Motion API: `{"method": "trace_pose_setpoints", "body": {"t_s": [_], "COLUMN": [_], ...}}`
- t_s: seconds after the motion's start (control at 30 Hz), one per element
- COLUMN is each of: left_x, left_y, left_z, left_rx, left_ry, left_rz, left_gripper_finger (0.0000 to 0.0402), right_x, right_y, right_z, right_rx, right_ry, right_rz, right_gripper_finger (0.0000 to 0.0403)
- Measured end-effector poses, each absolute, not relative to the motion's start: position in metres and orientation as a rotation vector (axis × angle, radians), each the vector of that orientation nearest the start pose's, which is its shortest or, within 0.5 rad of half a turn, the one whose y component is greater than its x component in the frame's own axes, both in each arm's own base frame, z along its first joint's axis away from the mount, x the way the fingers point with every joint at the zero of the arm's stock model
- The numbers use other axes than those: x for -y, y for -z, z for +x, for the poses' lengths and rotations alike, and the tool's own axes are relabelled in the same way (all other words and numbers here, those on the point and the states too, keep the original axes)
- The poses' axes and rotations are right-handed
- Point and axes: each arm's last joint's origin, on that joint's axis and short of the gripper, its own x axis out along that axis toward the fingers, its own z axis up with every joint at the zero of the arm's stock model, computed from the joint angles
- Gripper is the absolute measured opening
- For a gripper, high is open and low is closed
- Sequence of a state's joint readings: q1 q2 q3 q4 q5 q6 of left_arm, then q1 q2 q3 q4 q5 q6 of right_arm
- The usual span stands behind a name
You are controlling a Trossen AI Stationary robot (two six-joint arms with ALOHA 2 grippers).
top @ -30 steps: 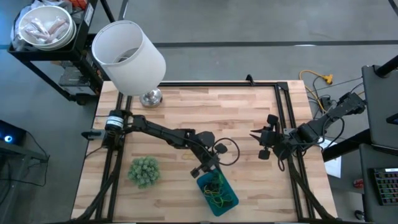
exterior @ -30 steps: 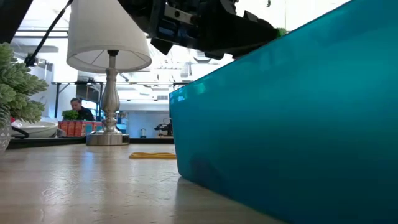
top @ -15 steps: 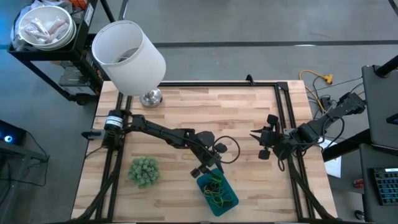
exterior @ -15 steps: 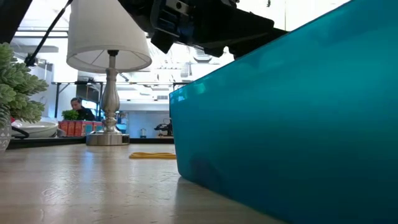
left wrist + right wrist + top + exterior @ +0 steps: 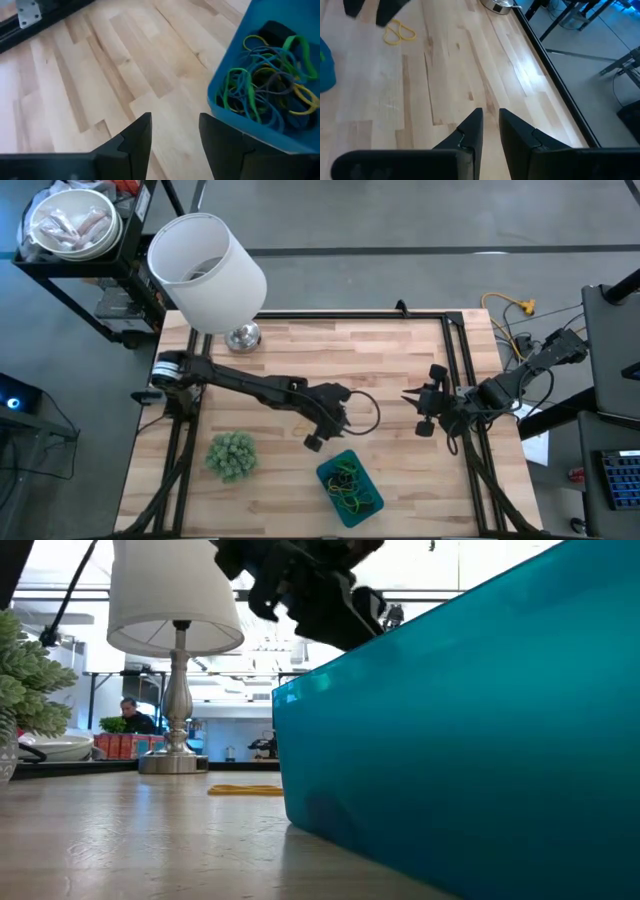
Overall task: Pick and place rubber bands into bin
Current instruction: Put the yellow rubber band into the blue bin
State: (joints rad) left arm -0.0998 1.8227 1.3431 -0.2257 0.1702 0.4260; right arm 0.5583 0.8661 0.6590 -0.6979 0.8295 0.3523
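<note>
My left claw (image 5: 172, 137) hangs open and empty just beside the teal bin (image 5: 350, 487) — next I must reach the yellow rubber band (image 5: 399, 33) on the bench (image 5: 380, 370).

Premises: a robotics lab or workshop. A butcher-block table (image 5: 300, 360) sits in a black metal frame (image 5: 455, 380) on a grey concrete floor (image 5: 400, 220). Equipment carts (image 5: 90, 270) and loose cables (image 5: 515, 315) border it. Open ceiling lighting and distant workbenches (image 5: 150, 690) show beyond.
</note>
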Motion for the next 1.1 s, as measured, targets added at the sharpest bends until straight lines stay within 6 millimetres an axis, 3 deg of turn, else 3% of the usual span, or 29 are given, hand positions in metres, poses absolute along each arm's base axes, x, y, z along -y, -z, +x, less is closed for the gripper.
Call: {"method": "trace_pose_setpoints", "body": {"t_s": [0.17,0.4,0.53,0.77,0.97,1.1], "left_x": [0.044,0.041,0.037,0.033,0.019,0.016], "left_y": [-0.247,-0.246,-0.235,-0.22,-0.206,-0.184], "left_z": [0.394,0.381,0.369,0.357,0.356,0.36], "left_rx": [-0.646,-0.775,-0.956,-1.087,-1.191,-1.259], "left_ry": [0.401,0.369,0.323,0.312,0.229,0.23], "left_rz": [0.381,0.395,0.424,0.399,0.357,0.345], "left_gripper_finger": [0.0149,0.0149,0.0146,0.0123,0.0106,0.0104], "right_x": [-0.064,-0.064,-0.064,-0.064,-0.064,-0.064], "right_y": [-0.243,-0.242,-0.242,-0.242,-0.242,-0.242], "right_z": [0.143,0.142,0.143,0.143,0.143,0.143], "right_rx": [-0.638,-0.632,-0.632,-0.633,-0.632,-0.632], "right_ry": [0.367,0.379,0.38,0.38,0.38,0.38], "right_rz": [-0.245,-0.21,-0.209,-0.21,-0.209,-0.209], "right_gripper_finger": [0.0056,0.0056,0.0056,0.0056,0.0057,0.0057]}}
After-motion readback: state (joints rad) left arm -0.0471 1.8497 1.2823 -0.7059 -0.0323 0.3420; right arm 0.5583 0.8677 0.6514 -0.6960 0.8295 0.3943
